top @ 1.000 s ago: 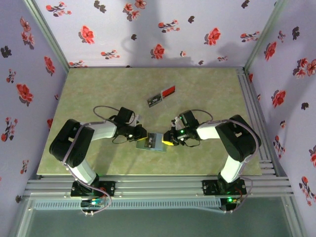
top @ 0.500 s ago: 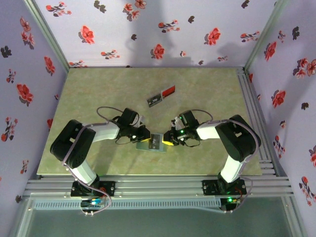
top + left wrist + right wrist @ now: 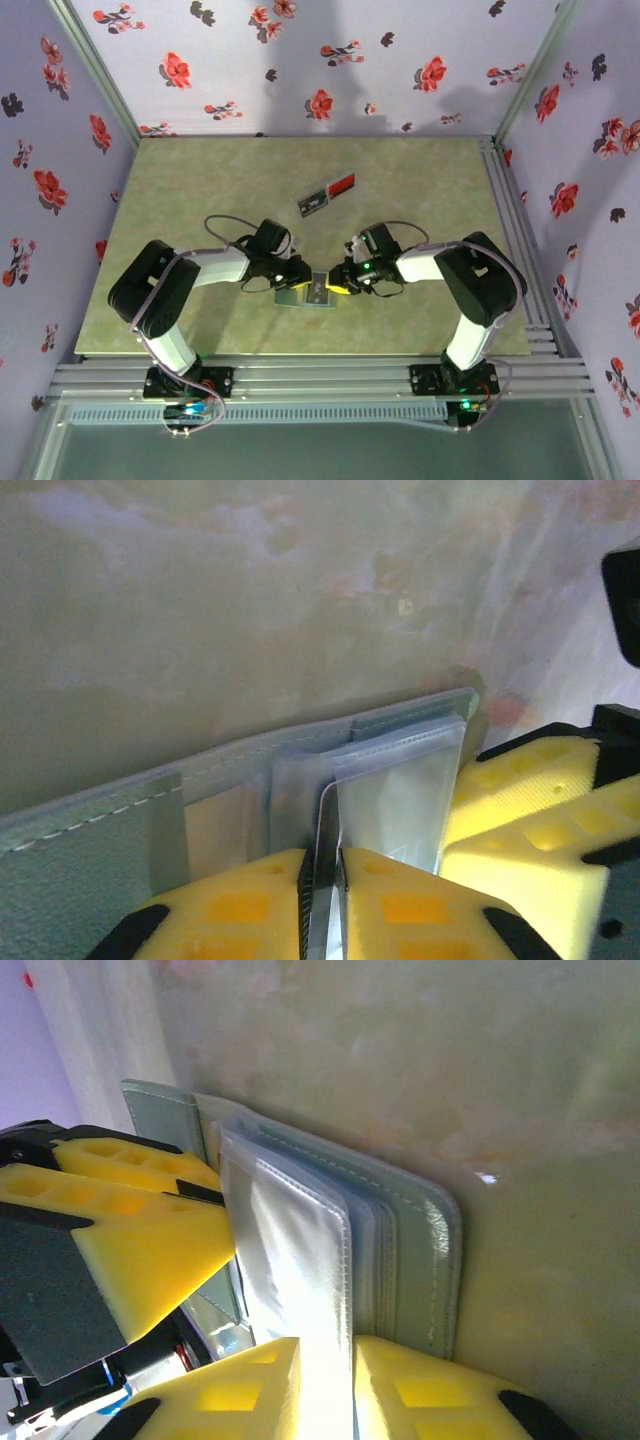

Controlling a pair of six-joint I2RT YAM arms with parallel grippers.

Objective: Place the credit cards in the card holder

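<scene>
While the card holder (image 3: 312, 293) lies open on the table (image 3: 200, 180) between the arms, the left gripper (image 3: 325, 880) pinches a thin card (image 3: 323, 830) edge-on at its pockets, the right gripper (image 3: 352, 1380) clamps its clear sleeve (image 3: 290, 1250), and a red card (image 3: 342, 184) and a dark card (image 3: 314, 203) lie farther back.

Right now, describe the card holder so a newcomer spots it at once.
On the green table, look toward the near edge, where the left hand and right hand meet. The card holder lies between them: grey-teal, stitched, with clear sleeves, unlike the red and dark cards farther back.
</scene>
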